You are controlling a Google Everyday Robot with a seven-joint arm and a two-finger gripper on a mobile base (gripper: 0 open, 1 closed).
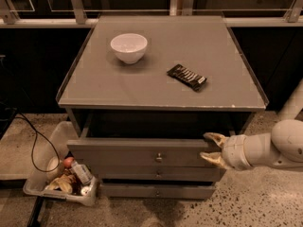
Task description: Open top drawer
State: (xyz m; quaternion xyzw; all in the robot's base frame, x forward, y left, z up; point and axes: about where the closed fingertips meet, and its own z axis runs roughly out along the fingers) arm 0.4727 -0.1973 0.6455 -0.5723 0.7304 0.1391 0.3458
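Gaping unclenched, the fingers (215, 139) sit at the part-open top drawer's (118, 156) right end.

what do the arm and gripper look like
The arm is a smooth, rounded off-white casing narrowing to a white cylindrical wrist. The gripper, at the right end of the top drawer, has two short, pointed, yellowish-tan fingers. No cables or markings show.

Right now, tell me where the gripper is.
In the camera view the gripper sits low on the right, at the right end of the top drawer front, fingers spread.
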